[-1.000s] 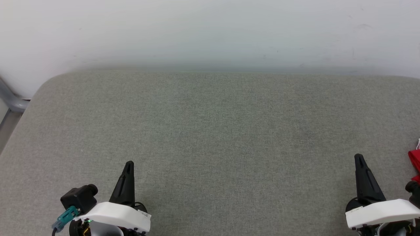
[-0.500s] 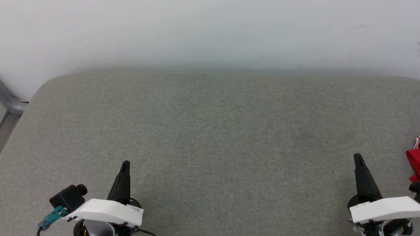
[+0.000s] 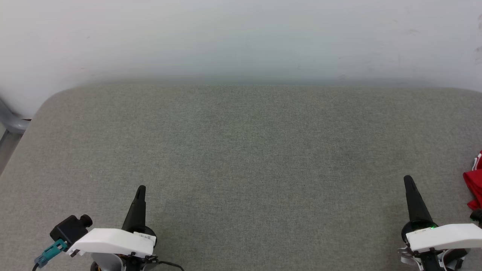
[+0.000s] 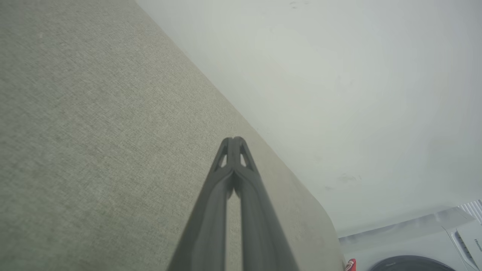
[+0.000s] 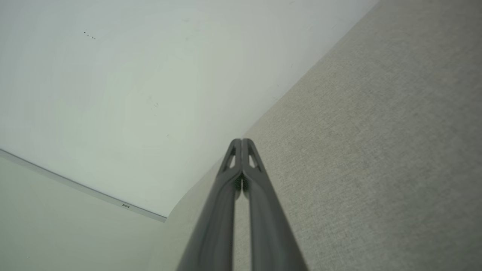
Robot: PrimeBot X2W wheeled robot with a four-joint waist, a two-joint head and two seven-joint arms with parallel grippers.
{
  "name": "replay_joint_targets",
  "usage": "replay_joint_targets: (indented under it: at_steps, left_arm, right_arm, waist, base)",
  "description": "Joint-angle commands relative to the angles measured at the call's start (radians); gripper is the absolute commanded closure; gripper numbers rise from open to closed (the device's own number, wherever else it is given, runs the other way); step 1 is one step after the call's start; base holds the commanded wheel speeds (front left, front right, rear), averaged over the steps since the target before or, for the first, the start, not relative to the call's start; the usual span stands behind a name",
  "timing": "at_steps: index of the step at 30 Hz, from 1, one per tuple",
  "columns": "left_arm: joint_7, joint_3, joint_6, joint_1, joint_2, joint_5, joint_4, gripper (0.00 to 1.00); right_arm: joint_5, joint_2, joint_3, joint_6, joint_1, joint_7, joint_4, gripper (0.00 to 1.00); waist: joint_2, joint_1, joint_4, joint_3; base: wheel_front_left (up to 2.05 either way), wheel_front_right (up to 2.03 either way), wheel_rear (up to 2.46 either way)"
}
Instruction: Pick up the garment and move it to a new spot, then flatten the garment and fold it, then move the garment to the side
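A wide grey woven-fabric pad point(image 3: 241, 150) spreads before me, backed by a plain white wall point(image 3: 241, 37). My left gripper point(image 3: 140, 189) is over the pad's near left part, fingers pressed together on nothing. My right gripper point(image 3: 408, 179), over its near right part, is likewise pinched closed and empty. The crumpled red jersey garment point(image 3: 475, 186) lies on the pad's far right, near my right gripper, untouched.

A wide padded table point(image 3: 241, 150) covered in grey-green woven cloth spreads from left to right. Its far edge meets a pale wall point(image 3: 241, 37), and its far left corner is rounded. At its right edge, toward the near side, lies a bunched red garment point(image 3: 475, 187) with a bit of white striped trim, cut off by the picture's border.
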Motion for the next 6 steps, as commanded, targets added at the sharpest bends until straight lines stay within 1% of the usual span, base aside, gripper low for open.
replay_joint_targets:
  at_steps: [1,6]
  left_arm:
    - [0.008,0.007,-0.009,-0.03,0.003,-0.038,-0.005,1.0]
    - [0.023,0.014,-0.01,-0.031,0.003,-0.097,0.0,1.0]
  right_arm:
    - [0.036,0.001,-0.001,0.0,-0.023,0.009,-0.005,1.0]
    - [0.093,0.001,-0.002,0.0,-0.03,0.022,0.004,1.0]
  waist:
    - [-0.0001,-0.0001,-0.001,-0.001]
    - [-0.0001,-0.0001,-0.003,-0.002]
  base:
    - [0.0,0.0,0.0]
    - [0.0,0.0,0.0]
